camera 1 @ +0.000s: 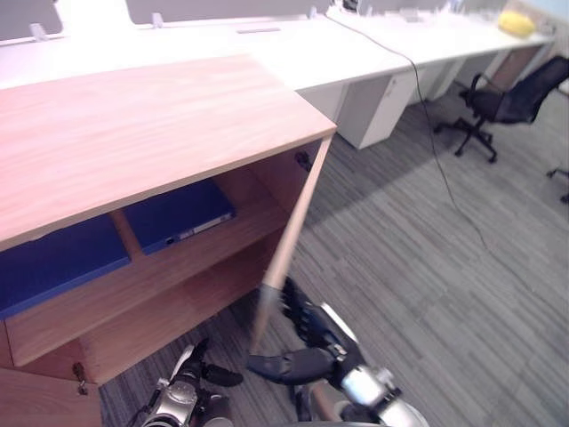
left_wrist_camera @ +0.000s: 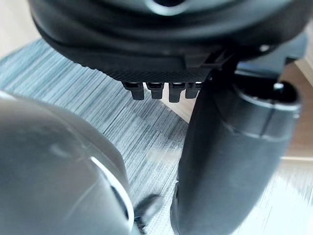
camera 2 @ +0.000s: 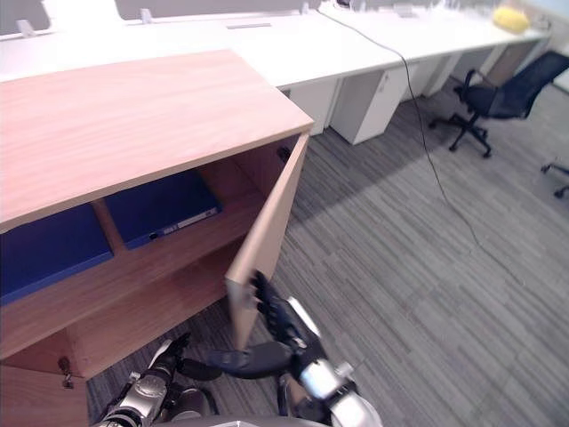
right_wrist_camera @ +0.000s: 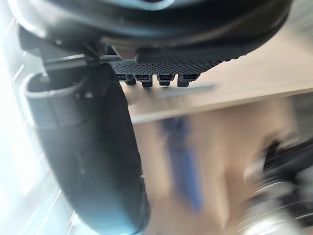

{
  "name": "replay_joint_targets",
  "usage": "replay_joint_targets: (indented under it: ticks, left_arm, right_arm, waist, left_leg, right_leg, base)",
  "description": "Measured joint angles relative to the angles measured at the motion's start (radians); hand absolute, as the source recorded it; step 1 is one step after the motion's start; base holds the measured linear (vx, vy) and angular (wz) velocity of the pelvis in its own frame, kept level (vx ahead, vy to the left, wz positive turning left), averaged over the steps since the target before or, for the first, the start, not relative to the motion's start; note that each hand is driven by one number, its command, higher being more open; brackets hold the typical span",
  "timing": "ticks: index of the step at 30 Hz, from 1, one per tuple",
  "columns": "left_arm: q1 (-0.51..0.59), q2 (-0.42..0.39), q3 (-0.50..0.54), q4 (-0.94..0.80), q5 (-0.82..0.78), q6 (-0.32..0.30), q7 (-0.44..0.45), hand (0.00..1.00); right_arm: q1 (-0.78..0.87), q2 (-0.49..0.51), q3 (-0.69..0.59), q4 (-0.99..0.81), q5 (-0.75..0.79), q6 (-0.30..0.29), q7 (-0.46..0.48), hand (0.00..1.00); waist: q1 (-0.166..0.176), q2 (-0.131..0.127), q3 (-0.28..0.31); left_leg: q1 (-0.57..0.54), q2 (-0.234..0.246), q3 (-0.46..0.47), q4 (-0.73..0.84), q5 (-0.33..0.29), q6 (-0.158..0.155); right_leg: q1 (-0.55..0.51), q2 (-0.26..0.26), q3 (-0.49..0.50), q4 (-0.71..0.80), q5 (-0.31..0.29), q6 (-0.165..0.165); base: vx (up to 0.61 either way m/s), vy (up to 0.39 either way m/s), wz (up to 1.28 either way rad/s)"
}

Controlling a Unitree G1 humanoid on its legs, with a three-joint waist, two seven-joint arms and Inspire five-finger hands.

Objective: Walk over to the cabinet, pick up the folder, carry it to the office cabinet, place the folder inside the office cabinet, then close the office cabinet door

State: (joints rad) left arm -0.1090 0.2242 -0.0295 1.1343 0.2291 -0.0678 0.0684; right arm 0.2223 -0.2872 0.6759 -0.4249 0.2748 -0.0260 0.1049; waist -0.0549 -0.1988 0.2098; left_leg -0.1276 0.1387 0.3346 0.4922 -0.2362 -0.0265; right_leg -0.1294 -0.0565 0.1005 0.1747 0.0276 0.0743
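I read this as the last step, closing the door. The folder [camera 1: 178, 213] already lies flat on the upper shelf [camera 1: 151, 277] inside the office cabinet [camera 1: 133, 124], in the compartment nearer the open side. A second blue folder [camera 1: 53, 262] lies beyond the divider, and I take the one by the door to be ours, though nothing marks it. The door [camera 2: 267, 222] stands well open, swung out over the grey floor [camera 1: 427, 267], its free edge pointing toward me. My right hand [camera 2: 284, 331] is at that free edge with nothing in it. Its fingers [camera 2: 265, 298] are straight and laid against the outer face near the top corner, touching as far as I can judge, and the thumb sticks out sideways under the edge. My left hand [camera 1: 187, 378] hangs lower down in front of the cabinet base, fingers loose and grasping nothing. The next move calls for a flat push with the right palm, sweeping the door in an arc toward the cabinet front. I want the contact on the outer face rather than the thin edge, so the fingers do not slip past the corner or get caught between door and frame. The left hand should keep out of the door's path (it sits close to the lower opening).
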Motion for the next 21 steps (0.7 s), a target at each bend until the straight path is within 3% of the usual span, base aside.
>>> replay_joint_targets:
  ticks: [1,2,3,5,6,9,11,16,21]
  left_arm:
    - [-0.005,-0.010,0.000,-0.002,-0.005,0.001,0.004,1.00]
    - [-0.001,-0.038,-0.007,-0.004,-0.004,-0.001,0.012,1.00]
    - [-0.003,-0.032,0.000,-0.005,-0.021,0.007,0.012,1.00]
    - [-0.001,-0.027,0.001,-0.013,-0.029,0.009,0.018,1.00]
    - [0.007,-0.027,0.002,-0.040,-0.034,0.010,0.020,1.00]
    - [0.012,-0.028,0.004,-0.071,-0.040,0.009,0.023,1.00]
    - [0.020,-0.048,0.043,-0.104,-0.058,0.007,0.030,1.00]
    - [0.057,-0.062,0.100,-0.150,-0.094,-0.001,0.048,1.00]
    - [0.129,-0.056,0.126,-0.150,-0.104,-0.007,0.057,1.00]
  right_arm:
    - [-0.045,0.002,0.002,-0.006,0.001,-0.010,0.008,1.00]
    - [-0.166,0.012,0.009,-0.015,0.001,-0.038,0.019,1.00]
    - [-0.246,0.067,0.025,0.022,0.001,-0.045,0.017,1.00]
    - [-0.338,0.109,0.029,0.085,-0.001,-0.048,0.011,1.00]
    - [-0.451,0.135,0.025,0.195,-0.004,-0.052,-0.001,1.00]
    - [-0.560,0.174,0.001,0.374,-0.035,-0.050,-0.026,1.00]
    - [-0.675,0.227,-0.110,0.611,-0.072,-0.032,-0.070,1.00]
    - [-0.814,0.262,-0.226,0.832,-0.104,-0.008,-0.129,1.00]
    - [-0.809,0.253,-0.324,0.845,-0.115,-0.017,-0.162,1.00]
  waist:
    - [0.006,0.022,0.010]
    - [0.022,0.093,0.023]
    - [0.036,0.079,0.032]
    - [0.044,0.060,0.019]
    - [0.072,0.060,0.019]
    - [0.099,0.059,0.018]
    - [0.128,0.058,0.017]
    - [0.173,0.081,0.032]
    - [0.177,0.098,0.038]
  left_leg:
    - [-0.017,0.019,-0.019,0.058,-0.013,0.006]
    - [0.001,0.047,-0.054,0.035,-0.051,0.011]
    - [0.004,0.026,-0.055,-0.004,-0.035,-0.003]
    - [-0.003,0.000,-0.089,-0.037,-0.012,0.002]
    - [-0.016,-0.006,-0.123,-0.041,-0.004,0.006]
    - [-0.033,-0.021,-0.161,-0.065,0.016,0.007]
    - [-0.057,-0.040,-0.214,-0.089,0.044,0.000]
    - [-0.062,-0.072,-0.284,-0.148,0.090,0.004]
    - [-0.047,-0.106,-0.304,-0.205,0.126,0.007]
  right_leg:
    - [0.000,0.010,-0.016,0.001,-0.001,0.001]
    - [0.010,0.049,-0.055,-0.010,0.003,0.005]
    - [0.007,0.027,-0.059,-0.014,0.018,0.003]
    - [0.020,0.010,-0.082,-0.050,0.043,-0.002]
    - [0.034,0.004,-0.121,-0.063,0.045,-0.011]
    - [0.040,-0.006,-0.164,-0.082,0.042,-0.016]
    - [0.040,-0.018,-0.221,-0.093,0.043,-0.014]
    - [0.047,-0.031,-0.271,-0.096,0.040,-0.019]
    - [0.061,-0.066,-0.287,-0.103,0.040,-0.018]
  base:
    - [0.05,0.056,0.57]
    - [-0.09,0.063,0.37]
    - [-0.09,0.090,0.45]
    - [0.00,0.023,0.69]
    - [0.03,0.000,0.76]
    - [0.05,-0.010,0.55]
    - [0.09,-0.013,0.76]
    - [0.11,0.009,0.55]
    - [0.04,0.052,0.34]
